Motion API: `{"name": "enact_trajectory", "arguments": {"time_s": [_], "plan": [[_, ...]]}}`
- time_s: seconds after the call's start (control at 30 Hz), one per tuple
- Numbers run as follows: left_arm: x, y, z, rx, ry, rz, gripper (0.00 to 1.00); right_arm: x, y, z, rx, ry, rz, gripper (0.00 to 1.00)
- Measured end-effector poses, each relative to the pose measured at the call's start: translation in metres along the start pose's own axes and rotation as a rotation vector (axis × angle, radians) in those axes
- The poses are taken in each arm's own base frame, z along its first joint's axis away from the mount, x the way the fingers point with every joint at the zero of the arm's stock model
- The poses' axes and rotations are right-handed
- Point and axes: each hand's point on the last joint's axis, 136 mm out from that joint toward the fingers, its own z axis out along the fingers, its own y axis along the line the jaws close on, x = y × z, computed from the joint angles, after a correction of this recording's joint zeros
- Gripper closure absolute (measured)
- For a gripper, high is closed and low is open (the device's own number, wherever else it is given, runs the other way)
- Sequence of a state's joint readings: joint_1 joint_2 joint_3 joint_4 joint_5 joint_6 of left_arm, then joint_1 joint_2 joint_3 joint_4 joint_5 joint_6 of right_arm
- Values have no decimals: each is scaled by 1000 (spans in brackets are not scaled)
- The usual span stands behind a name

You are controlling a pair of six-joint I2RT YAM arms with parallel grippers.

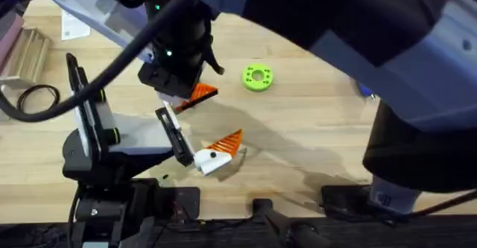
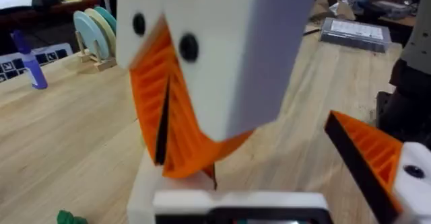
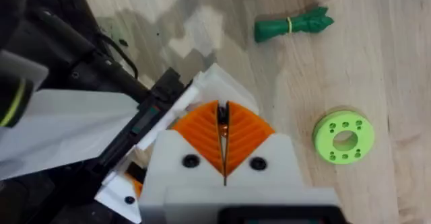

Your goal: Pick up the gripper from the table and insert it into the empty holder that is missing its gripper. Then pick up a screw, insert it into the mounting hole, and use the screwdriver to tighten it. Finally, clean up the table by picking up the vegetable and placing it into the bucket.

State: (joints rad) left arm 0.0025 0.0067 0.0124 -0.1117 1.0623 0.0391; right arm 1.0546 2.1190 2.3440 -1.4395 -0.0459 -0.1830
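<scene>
The right pincer [image 3: 223, 133] has its two orange tips pressed together, right over the left pincer [image 1: 216, 155], whose tips are apart. The vegetable [image 3: 293, 25] lies on the wooden surface [image 3: 377, 62] near a green ring [image 3: 343, 137].

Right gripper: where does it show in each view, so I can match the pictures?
Overhead: right gripper, left of centre, orange pads angled toward the table.
Left wrist: close up, central, pads pressed together.
Right wrist: its own pads, nearest the camera.
Shared landmark: lime-green ring disc, overhead and right wrist.
</scene>
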Motion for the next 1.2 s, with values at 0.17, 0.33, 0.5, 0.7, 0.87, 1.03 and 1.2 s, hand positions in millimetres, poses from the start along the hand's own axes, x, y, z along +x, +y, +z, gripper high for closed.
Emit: {"name": "enact_trajectory", "arguments": {"time_s": [0.17, 0.33, 0.5, 0.7, 0.87, 1.03, 1.2], "plan": [[0, 0, 0, 0, 0, -2, 15, 0, 0, 0, 0, 1, -1, 996], [0, 0, 0, 0, 0, -2, 15, 0, 0, 0, 0, 1, 1, 986], [0, 0, 0, -1, 0, -1, 15, 3, -4, 0, 16, 11, 7, 272], [0, 0, 0, 0, 0, -1, 15, 4, -16, -2, 33, 5, 31, 49], [0, 0, 0, 0, -1, 7, 15, 2, -23, -7, 37, -18, 76, 48], [0, 0, 0, 0, -1, 7, 15, 2, -43, -20, 50, -61, 188, 47], [0, 0, 0, 0, -1, 7, 15, 12, -73, -40, 111, -100, 328, 49]]}}
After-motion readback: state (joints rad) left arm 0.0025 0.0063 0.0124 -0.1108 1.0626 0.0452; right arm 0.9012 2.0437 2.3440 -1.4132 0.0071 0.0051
